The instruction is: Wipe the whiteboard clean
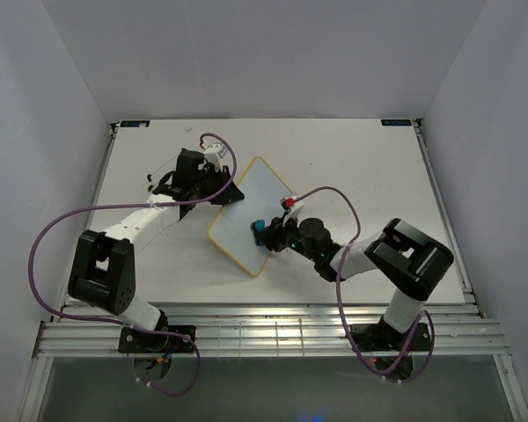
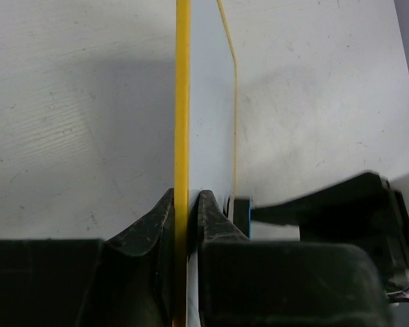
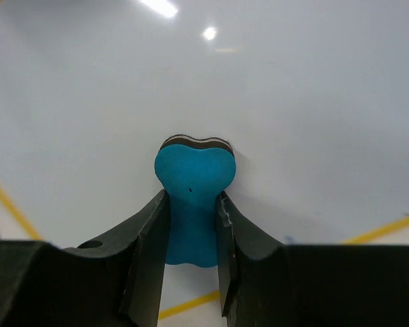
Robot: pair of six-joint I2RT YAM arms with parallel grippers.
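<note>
Left gripper point(image 2: 188, 204) clamped the whiteboard point(image 1: 246, 204) by its frame edge, mid-table point(image 1: 361, 167). Right gripper point(image 3: 191, 201) pinched the blue eraser point(image 3: 194, 170), pad against the board's face.

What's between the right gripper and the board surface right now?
A small blue bone-shaped eraser, clamped in the right gripper, its dark felt layer facing the yellow-framed whiteboard. The right wrist view shows it.

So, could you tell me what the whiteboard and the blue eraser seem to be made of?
The whiteboard looks like a smooth, glossy coated panel: bright light spots reflect off it. Its yellow frame could be plastic or painted wood; hard to tell. The eraser looks like matte blue foam with a dark, probably felt, layer on its wiping face.
</note>
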